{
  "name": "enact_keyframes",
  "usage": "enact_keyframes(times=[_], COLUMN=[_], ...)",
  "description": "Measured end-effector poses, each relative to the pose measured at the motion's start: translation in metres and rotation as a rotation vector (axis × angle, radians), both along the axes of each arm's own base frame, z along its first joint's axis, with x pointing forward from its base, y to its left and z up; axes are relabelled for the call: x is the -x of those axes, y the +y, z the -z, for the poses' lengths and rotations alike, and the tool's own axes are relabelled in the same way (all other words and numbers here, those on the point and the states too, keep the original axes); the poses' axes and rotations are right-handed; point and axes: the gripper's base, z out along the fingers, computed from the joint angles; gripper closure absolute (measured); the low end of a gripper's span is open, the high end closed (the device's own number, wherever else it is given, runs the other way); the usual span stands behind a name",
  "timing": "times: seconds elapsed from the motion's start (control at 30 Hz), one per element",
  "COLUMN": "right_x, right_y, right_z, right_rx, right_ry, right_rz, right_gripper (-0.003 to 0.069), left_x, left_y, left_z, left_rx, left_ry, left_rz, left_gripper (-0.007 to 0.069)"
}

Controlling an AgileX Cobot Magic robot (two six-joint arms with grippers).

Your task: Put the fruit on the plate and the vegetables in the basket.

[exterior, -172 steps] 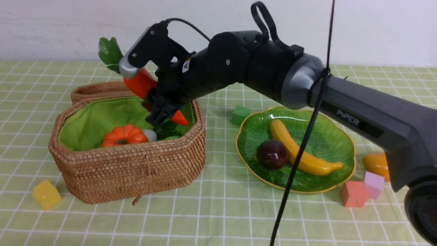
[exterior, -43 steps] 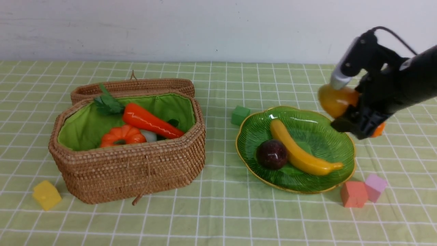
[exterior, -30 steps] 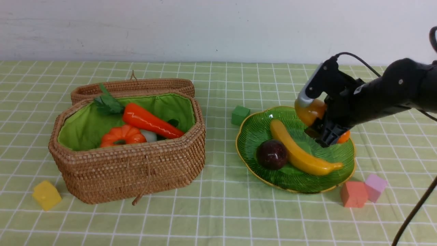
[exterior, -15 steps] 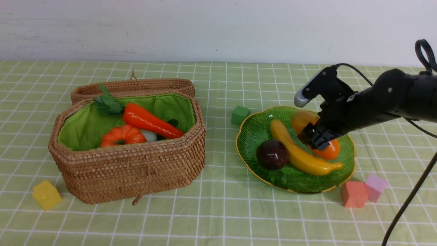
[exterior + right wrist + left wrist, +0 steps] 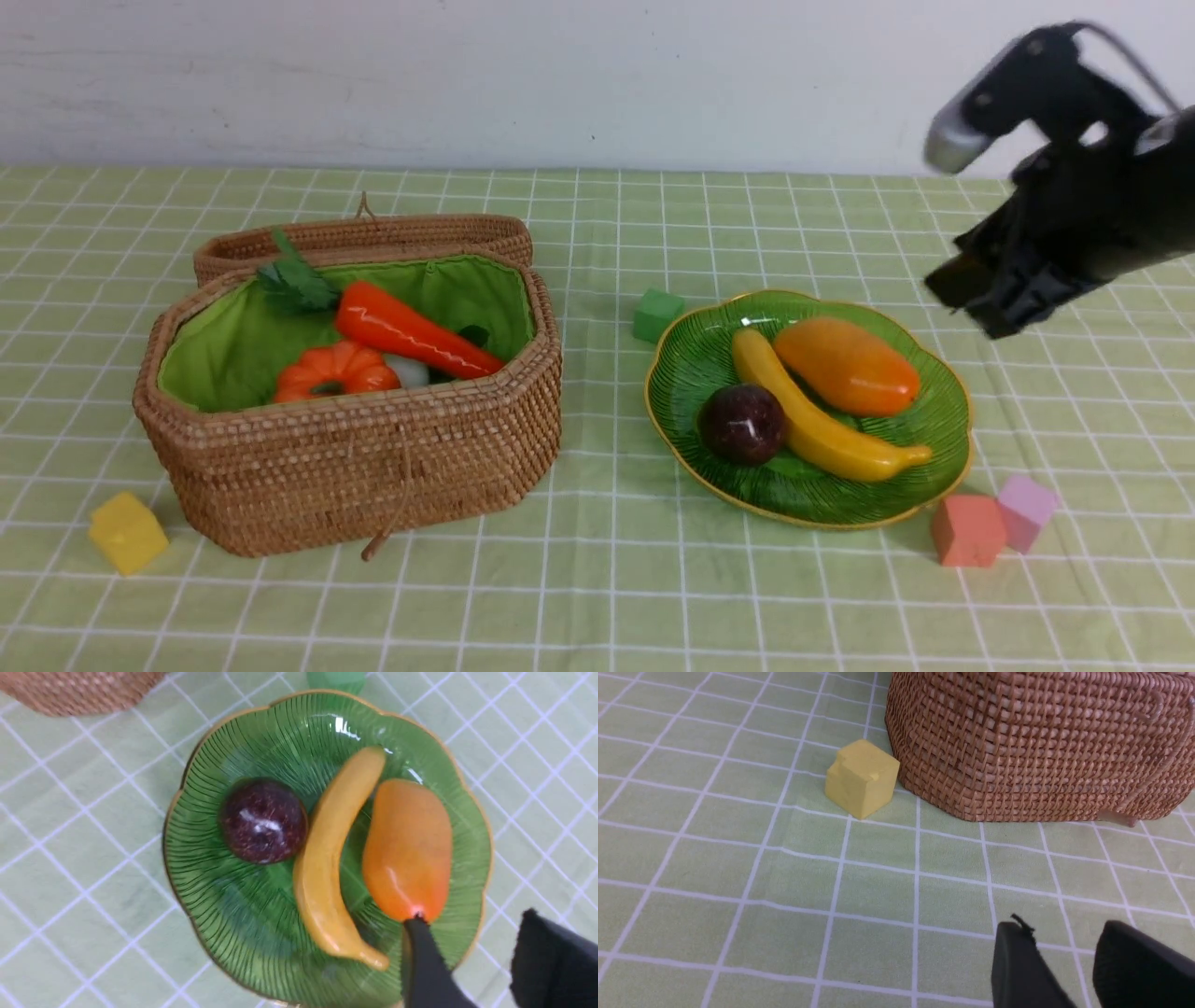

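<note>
The green plate holds all the fruit: a yellow banana, an orange-yellow mango and a dark purple fruit. From the right wrist, the mango lies beside the banana. My right gripper hangs above and right of the plate, open and empty, its fingertips over the rim. The wicker basket holds a carrot, a pumpkin and a white radish. My left gripper is open over bare cloth near the basket wall.
The basket's lid lies open behind it. Foam blocks sit on the checked cloth: yellow by the basket's front left, green behind the plate, orange-red and pink at its front right.
The right gripper brought the mango over the plate, let it go beside the banana, then rose up and to the right. The left arm's view gives no earlier frame.
</note>
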Motion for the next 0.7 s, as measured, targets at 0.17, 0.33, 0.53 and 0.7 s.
enact_keyframes(times=[0.17, 0.33, 0.53, 0.7], right_x=[0.070, 0.112, 0.149, 0.162], right_y=[-0.015, -0.025, -0.028, -0.029], right_z=[-0.050, -0.064, -0.072, -0.077], right_rx=[-0.131, -0.137, -0.155, -0.171], right_ry=[0.013, 0.065, 0.111, 0.093], right_rz=[0.155, 0.207, 0.189, 0.180], right_gripper=[0.0662, 0.0676, 0.0676, 0.0674], left_x=[0.000, 0.000, 0.000, 0.000], left_y=[0.000, 0.000, 0.000, 0.000], left_z=[0.000, 0.000, 0.000, 0.000], left_rx=[0.000, 0.000, 0.000, 0.000], left_ry=[0.000, 0.000, 0.000, 0.000], left_rz=[0.000, 0.000, 0.000, 0.000], left_gripper=[0.0386, 0.0386, 0.0386, 0.0386])
